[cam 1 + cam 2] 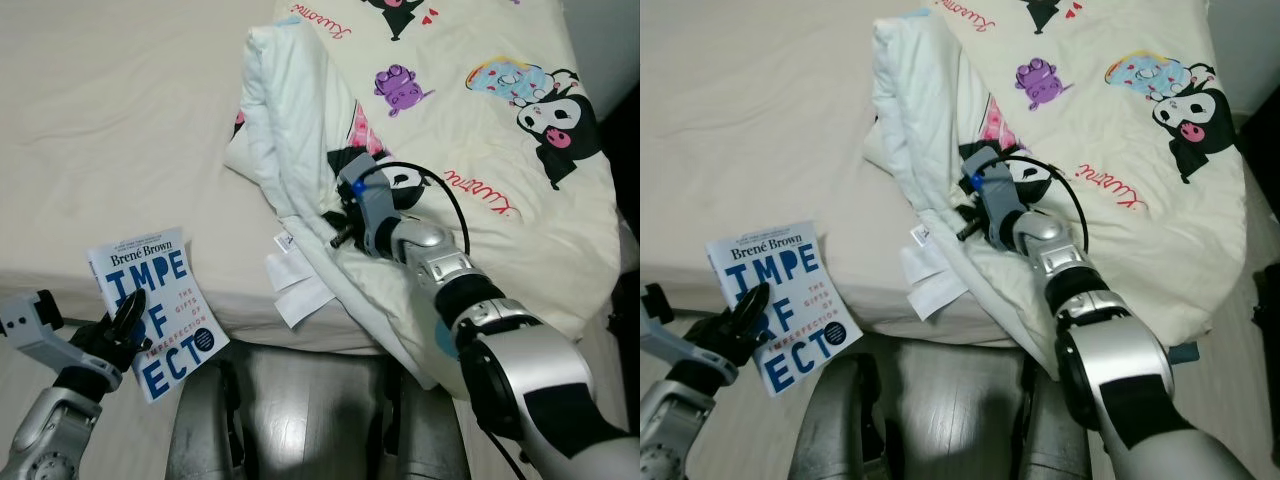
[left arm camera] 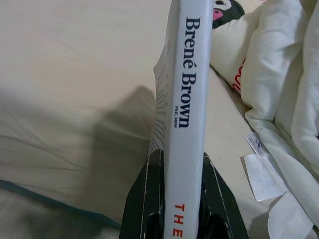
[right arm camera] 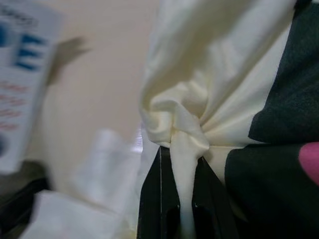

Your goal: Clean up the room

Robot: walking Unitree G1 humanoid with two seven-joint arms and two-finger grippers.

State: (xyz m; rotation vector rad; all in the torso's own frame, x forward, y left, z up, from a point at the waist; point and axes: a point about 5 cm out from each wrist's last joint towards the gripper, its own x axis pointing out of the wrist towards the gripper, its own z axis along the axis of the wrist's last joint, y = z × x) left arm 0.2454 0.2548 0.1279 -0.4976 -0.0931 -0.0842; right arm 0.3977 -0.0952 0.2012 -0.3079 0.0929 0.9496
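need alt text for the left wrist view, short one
Two black fingers of the left gripper clamp the white spine of a book held upright, with "Brené Brown" printed in dark blue along it. Behind it lies a cream bed sheet, and a bunched pale duvet with care labels sits to one side.

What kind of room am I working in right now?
Most likely a bedroom: a bed with a beige mattress sheet, a cartoon-print duvet pinched by the right gripper, and a book in the left gripper.
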